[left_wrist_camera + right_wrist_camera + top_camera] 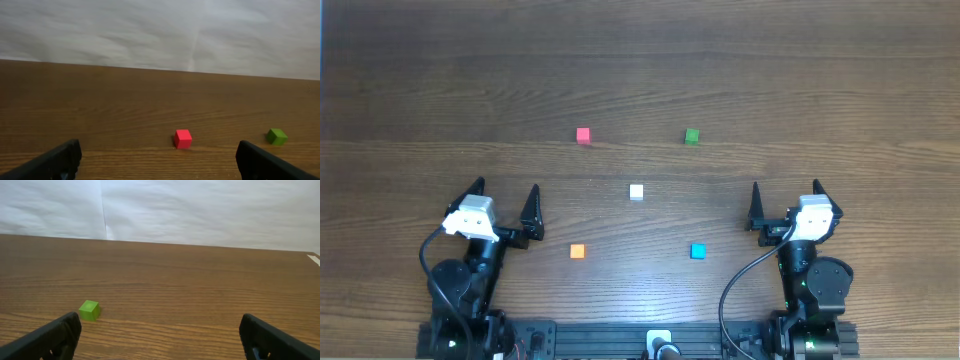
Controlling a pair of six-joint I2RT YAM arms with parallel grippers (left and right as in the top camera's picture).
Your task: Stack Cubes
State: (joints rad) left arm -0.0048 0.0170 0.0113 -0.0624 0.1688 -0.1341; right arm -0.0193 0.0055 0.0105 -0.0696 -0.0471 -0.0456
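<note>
Five small cubes lie apart on the wooden table (640,60). A pink-red cube (583,135) (183,139) and a green cube (692,136) (276,136) (89,310) sit farthest from the arms. A white cube (637,192) rests in the middle. An orange cube (577,251) and a blue cube (697,251) lie nearest the bases. My left gripper (504,200) (157,162) stands open at the left, with nothing between its fingers. My right gripper (786,200) (160,340) is open at the right, also holding nothing.
A pale wall (160,30) rises beyond the table's far edge. Black cables (732,290) loop beside each arm base. Bare wood surrounds the cubes on all sides.
</note>
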